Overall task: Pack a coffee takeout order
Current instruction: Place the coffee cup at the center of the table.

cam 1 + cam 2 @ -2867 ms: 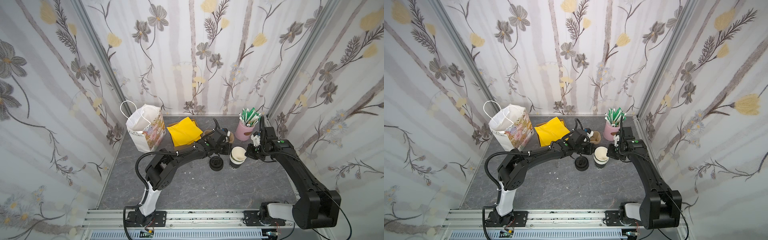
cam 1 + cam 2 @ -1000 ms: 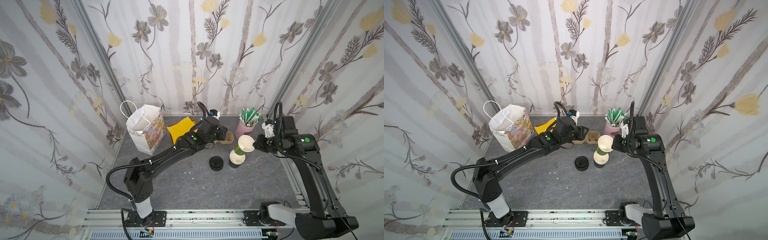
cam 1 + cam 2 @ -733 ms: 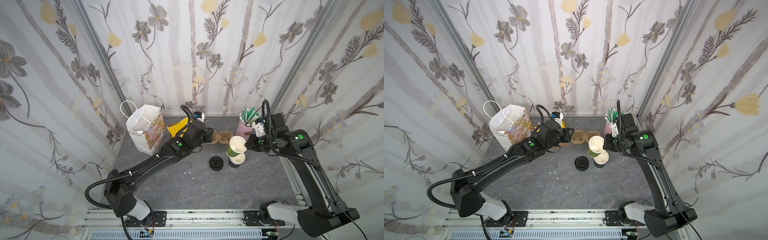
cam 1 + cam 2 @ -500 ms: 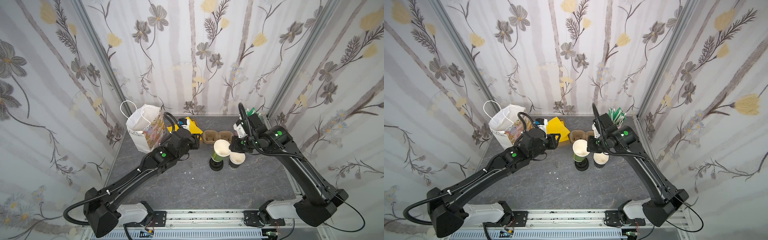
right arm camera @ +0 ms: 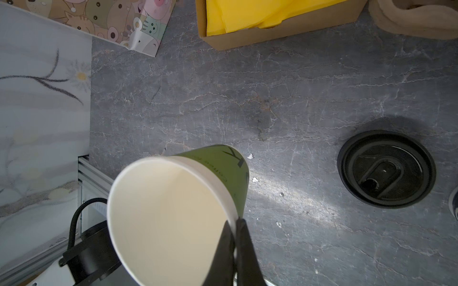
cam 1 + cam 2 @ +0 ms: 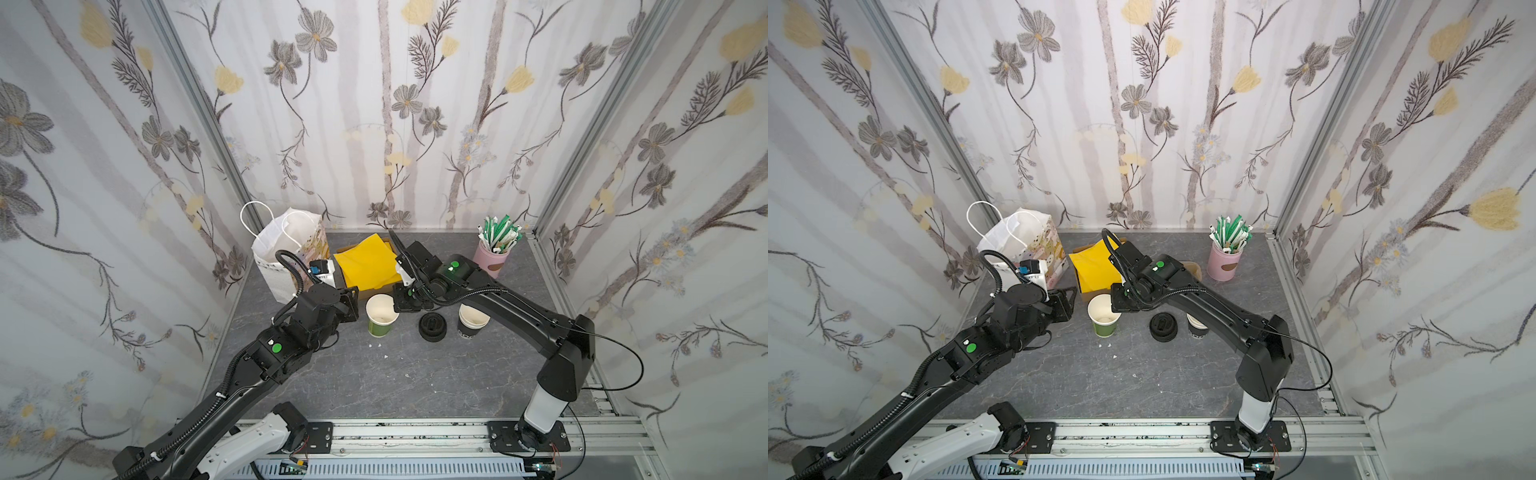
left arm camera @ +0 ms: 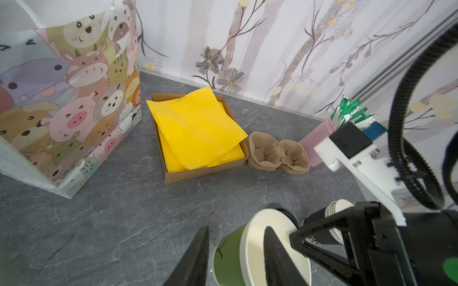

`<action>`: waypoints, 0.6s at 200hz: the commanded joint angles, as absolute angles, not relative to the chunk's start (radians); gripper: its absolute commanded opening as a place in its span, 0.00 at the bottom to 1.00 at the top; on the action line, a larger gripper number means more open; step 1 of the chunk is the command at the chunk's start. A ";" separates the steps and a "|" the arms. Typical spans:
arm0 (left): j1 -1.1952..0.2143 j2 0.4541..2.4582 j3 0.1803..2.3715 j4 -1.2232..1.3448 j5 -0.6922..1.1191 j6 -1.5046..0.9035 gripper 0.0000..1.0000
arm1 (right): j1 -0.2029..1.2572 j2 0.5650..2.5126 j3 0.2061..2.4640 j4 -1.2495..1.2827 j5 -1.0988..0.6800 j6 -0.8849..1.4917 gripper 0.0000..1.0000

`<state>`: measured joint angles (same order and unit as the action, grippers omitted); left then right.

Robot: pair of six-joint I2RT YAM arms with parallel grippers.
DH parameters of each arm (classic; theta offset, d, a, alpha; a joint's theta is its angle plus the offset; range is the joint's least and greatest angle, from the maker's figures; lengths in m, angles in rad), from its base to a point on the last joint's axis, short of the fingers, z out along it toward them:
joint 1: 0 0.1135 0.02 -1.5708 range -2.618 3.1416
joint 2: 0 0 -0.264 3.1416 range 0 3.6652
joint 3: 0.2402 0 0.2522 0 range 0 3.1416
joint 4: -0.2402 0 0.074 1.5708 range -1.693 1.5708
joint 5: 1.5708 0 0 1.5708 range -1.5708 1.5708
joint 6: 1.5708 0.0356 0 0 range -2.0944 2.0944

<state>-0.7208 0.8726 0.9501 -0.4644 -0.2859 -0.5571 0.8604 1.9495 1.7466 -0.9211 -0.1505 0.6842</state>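
Moved leftward, green cup rim-pinched by right gripper, left gripper half-open beside.

You have bare surface across the whole near half. Farther back it crowds: the green cup, black lid and stacked cups stand in a row with narrow gaps between. Behind them the napkin box, gift bag and carrier line the back (a slim lane runs between bag and box). The right arm crosses above the stacked cups. The left gripper, fingers spread, seems to flank the green cup.
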 commanded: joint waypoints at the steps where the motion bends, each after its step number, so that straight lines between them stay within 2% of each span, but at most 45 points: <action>1: -0.719 0.862 0.943 -0.489 -0.302 -0.556 0.39 | 0.862 2.021 1.797 -0.842 -0.147 0.675 0.00; 55: -0.717 0.852 0.922 -0.489 -0.319 -0.560 0.39 | 0.862 2.109 1.769 -0.847 -0.103 0.581 0.00; 120: -0.719 0.810 0.848 -0.488 -0.354 -0.635 0.40 | 0.862 2.161 1.753 -0.792 -0.132 0.532 0.00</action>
